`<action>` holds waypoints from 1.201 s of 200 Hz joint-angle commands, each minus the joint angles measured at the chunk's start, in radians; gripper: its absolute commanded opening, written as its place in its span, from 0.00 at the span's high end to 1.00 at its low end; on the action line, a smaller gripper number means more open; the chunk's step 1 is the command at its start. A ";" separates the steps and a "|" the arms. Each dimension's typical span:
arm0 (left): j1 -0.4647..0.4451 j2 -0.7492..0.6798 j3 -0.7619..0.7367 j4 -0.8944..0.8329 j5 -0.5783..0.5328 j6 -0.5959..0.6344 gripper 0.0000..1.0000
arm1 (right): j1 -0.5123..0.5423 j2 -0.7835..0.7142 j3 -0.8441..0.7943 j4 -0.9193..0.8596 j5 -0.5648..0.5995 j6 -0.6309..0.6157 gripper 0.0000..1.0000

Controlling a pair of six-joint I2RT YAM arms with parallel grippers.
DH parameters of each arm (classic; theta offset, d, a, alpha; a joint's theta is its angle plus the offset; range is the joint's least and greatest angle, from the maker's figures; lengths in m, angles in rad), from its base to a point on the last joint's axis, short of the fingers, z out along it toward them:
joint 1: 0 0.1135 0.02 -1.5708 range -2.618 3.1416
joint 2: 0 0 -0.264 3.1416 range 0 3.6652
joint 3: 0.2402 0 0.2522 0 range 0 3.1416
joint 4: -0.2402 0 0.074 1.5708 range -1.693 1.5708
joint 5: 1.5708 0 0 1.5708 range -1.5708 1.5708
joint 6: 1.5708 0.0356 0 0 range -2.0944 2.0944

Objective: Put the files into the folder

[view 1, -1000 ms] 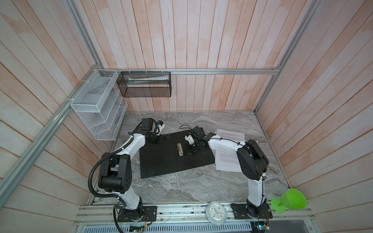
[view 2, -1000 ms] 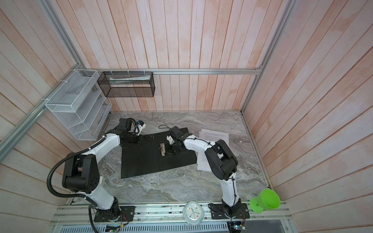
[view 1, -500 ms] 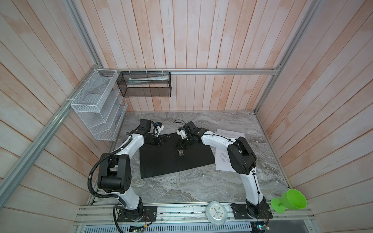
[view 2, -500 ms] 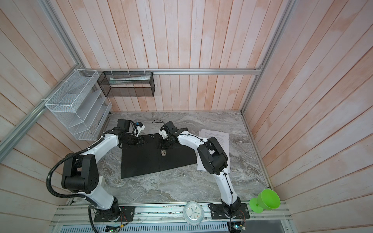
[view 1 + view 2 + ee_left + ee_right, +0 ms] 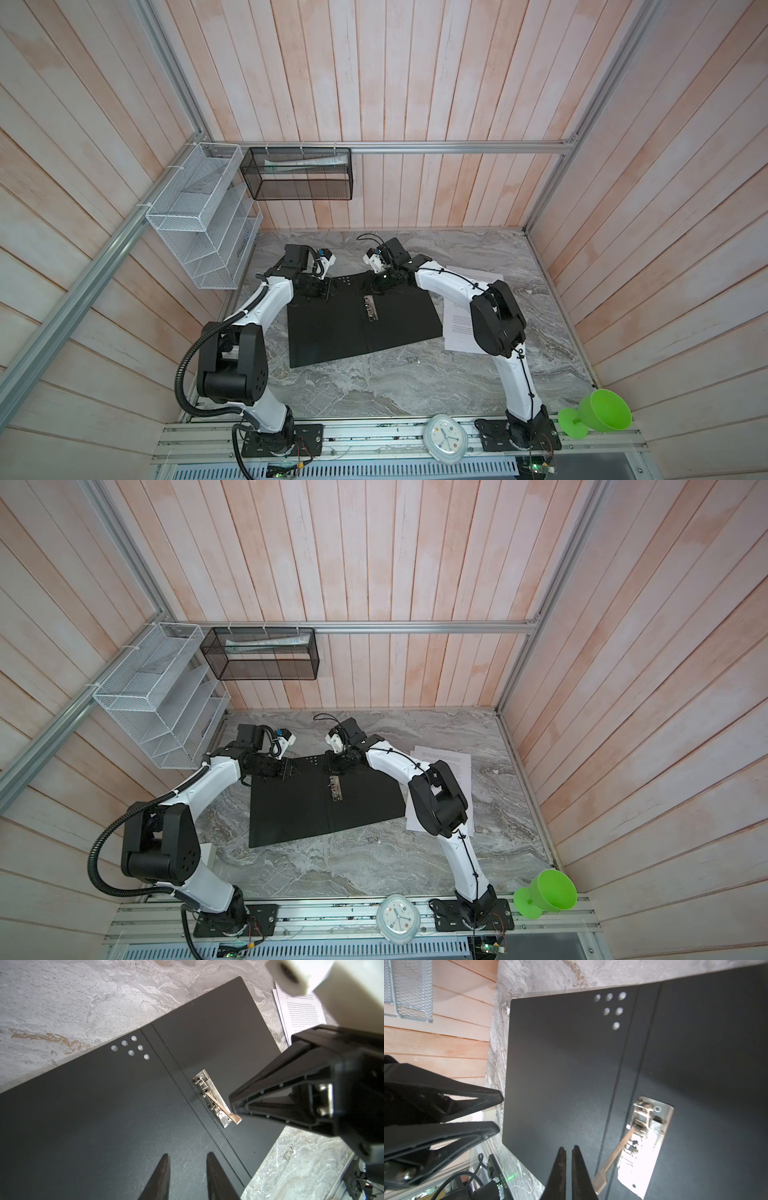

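Since a second ago the right pincer (image 5: 383,286) has backed off the metal clip (image 5: 371,308) in the middle of the folder (image 5: 361,332) and slid up to the folder's far edge; its jaws are pressed together with nothing in them. The clip lever (image 5: 220,1105) looks tipped up in the left wrist view, so my guess is the clip's sprung and ready for paper; the left pincer (image 5: 318,289) hasn't budged, parked over the far left corner of the open black inside, jaws slightly apart, nothing between them. The files (image 5: 456,332) lie on the bench (image 5: 395,382) just beside the folder's right edge, partly under the right arm; not in yet, so fetching them looks like the next job.
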 commanded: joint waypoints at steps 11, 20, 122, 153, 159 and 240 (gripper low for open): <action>0.006 -0.028 -0.015 -0.007 0.031 -0.008 0.67 | -0.024 -0.112 -0.109 -0.107 0.101 -0.018 0.91; 0.006 -0.026 -0.015 -0.007 0.031 -0.008 0.67 | -0.032 -0.139 -0.167 -0.090 0.100 -0.005 0.90; 0.006 -0.030 -0.015 -0.004 0.038 -0.016 0.67 | -0.010 -0.079 -0.283 0.128 -0.108 0.064 0.90; 0.006 -0.037 -0.025 0.000 0.039 -0.016 0.67 | -0.012 -0.010 -0.195 0.107 -0.122 0.058 0.90; 0.006 -0.038 -0.027 0.001 0.037 -0.016 0.67 | -0.013 -0.001 -0.182 0.105 -0.124 0.058 0.90; 0.006 -0.046 -0.031 0.009 0.037 -0.018 0.67 | -0.031 0.099 -0.026 0.062 -0.133 0.038 0.90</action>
